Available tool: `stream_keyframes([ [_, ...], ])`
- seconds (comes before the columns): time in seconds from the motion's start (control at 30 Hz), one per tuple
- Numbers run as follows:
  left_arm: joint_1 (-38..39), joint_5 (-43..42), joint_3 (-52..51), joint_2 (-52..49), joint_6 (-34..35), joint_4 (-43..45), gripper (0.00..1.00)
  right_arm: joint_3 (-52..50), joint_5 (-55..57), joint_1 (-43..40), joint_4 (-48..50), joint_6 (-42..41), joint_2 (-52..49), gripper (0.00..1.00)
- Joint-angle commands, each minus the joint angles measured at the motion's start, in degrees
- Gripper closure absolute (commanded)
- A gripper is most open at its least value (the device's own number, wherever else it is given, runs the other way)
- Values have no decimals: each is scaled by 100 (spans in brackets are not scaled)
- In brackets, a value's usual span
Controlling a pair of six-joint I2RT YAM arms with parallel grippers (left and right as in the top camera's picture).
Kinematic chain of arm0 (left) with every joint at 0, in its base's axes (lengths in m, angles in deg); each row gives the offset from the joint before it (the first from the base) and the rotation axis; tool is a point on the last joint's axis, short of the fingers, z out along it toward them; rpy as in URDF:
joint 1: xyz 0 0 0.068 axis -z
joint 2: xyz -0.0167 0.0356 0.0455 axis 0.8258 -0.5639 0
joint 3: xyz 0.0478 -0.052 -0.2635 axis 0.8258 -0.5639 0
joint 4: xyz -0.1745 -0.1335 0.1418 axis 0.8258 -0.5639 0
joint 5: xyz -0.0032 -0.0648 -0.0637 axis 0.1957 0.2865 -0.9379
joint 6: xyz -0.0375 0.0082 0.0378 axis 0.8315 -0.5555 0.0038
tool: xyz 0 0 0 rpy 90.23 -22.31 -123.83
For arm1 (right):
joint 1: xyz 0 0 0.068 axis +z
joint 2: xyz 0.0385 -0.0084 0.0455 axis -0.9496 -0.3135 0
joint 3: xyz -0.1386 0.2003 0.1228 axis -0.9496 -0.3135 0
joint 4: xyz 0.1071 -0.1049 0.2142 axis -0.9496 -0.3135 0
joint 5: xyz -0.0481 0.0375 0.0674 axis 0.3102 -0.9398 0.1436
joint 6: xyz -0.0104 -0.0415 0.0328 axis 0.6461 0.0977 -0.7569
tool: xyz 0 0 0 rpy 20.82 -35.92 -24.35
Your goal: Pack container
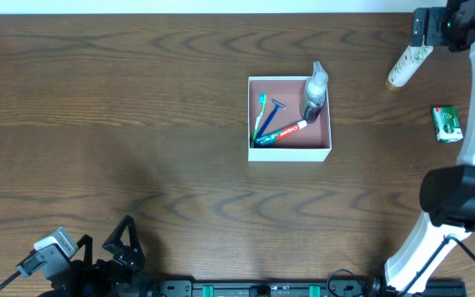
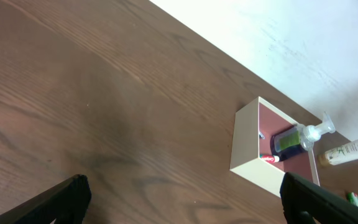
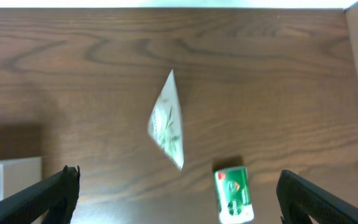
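Observation:
The container (image 1: pixel 289 153), a square white box with a pink floor, stands mid-table. It holds a green toothbrush (image 1: pixel 261 115), a blue razor (image 1: pixel 272 114), a red-and-white toothpaste tube (image 1: pixel 289 130) and a clear pump bottle (image 1: pixel 314 89). It also shows in the left wrist view (image 2: pixel 253 152). A cream tube with green print (image 1: pixel 408 64) lies at the far right. My right gripper (image 1: pixel 421 33) is open and empty above that tube (image 3: pixel 166 121); its fingers (image 3: pixel 178 190) are spread wide. My left gripper (image 1: pixel 126 238) is open and empty near the front left (image 2: pixel 184 186).
A small green soap box (image 1: pixel 447 124) lies on the table right of the tube, also in the right wrist view (image 3: pixel 234 194). The right arm's base (image 1: pixel 456 198) stands at the front edge. The far table edge (image 3: pixel 166 7) is just beyond the tube.

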Motion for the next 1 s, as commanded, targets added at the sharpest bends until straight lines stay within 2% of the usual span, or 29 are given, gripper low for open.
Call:
stream_keyframes([
  [0.0,-20,4,0,20,26,4,2,-9,13,-39,131,323,-227,1],
  [0.23,-20,4,0,20,26,4,2,-9,9,-90,205,323,-850,1],
  [0.47,-20,4,0,17,26,4,2,-9,4,-116,275,323,-1180,7],
  [0.53,-20,4,0,20,26,4,2,-9,-20,-125,295,323,-1209,12],
  [0.67,-20,4,0,17,26,4,2,-9,-31,-129,343,321,-1209,27],
  [0.73,-20,4,0,20,26,4,2,-9,-31,-129,339,321,-1209,45],
  [0.8,-20,4,0,20,26,4,2,-9,-31,-129,328,315,-1209,69],
  [0.87,-20,4,0,20,26,4,2,-2,-31,-129,326,315,-1182,87],
  [0.93,-20,4,0,20,26,4,2,0,-31,-129,317,310,-1130,99],
  [0.97,-20,4,0,20,26,4,2,0,-31,-129,313,273,-1088,99],
])
